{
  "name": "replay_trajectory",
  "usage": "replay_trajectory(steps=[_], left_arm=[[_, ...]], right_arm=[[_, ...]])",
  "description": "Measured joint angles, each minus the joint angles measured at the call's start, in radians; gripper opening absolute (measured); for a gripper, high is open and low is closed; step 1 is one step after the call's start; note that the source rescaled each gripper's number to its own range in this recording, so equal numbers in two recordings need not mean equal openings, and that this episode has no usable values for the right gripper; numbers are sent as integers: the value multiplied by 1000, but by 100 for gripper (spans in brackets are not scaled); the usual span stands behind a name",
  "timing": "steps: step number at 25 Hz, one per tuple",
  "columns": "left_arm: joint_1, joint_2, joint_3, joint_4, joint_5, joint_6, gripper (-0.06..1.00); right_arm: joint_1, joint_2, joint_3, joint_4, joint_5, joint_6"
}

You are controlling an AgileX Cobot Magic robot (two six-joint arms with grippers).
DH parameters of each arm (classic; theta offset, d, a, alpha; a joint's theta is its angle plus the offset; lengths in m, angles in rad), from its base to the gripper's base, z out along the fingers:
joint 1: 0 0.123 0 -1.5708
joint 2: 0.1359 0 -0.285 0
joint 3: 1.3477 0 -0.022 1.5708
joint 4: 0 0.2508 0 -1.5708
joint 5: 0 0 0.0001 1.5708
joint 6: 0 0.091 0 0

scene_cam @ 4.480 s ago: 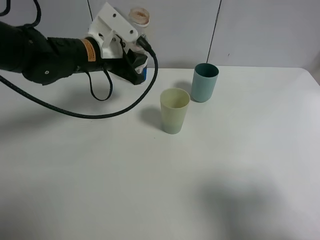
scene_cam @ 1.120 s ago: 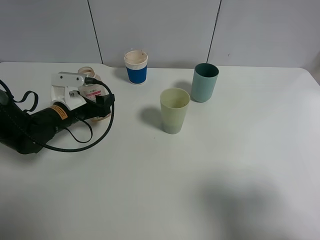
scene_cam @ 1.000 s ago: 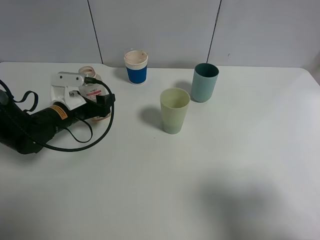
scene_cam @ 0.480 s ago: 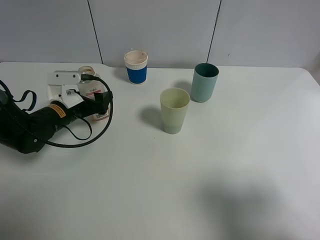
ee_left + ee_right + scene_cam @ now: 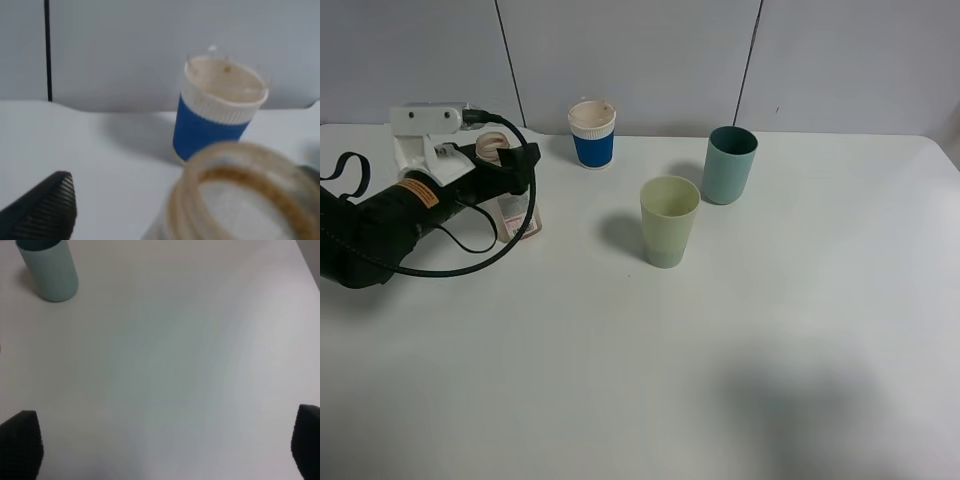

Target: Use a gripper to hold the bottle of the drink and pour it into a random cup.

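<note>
The bottle (image 5: 517, 212) stands on the table at the left, its white label facing out and its tan neck open. My left gripper (image 5: 515, 170) is around its upper part. In the left wrist view the neck (image 5: 240, 200) fills the near side, and one black finger (image 5: 42, 212) stands apart from it, so the jaws look open. No dark drink shows, only a brown ring inside the neck. The pale yellow-green cup (image 5: 669, 220) stands upright mid-table, looking empty. My right gripper (image 5: 160, 445) is open over bare table.
A teal tumbler (image 5: 730, 163) stands behind and to the right of the yellow-green cup; it also shows in the right wrist view (image 5: 47, 267). A short blue-and-white cup (image 5: 592, 133) stands near the back wall, just beyond the bottle (image 5: 220, 115). A black cable loops by the left arm.
The left arm brought the bottle down from high near the blue-and-white cup to the table. In the last half second its white jaw block rose and moved left, while the bottle stayed put.
</note>
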Motion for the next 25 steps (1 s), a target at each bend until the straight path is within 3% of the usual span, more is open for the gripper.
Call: replay_trajectory(steps=[19, 25], left_arm=[[0, -294, 67, -32, 0, 13, 90], [3, -463, 68, -31, 104, 58, 90]], right_arm=[[0, 0, 0, 0, 0, 0], [0, 0, 0, 0, 0, 0]])
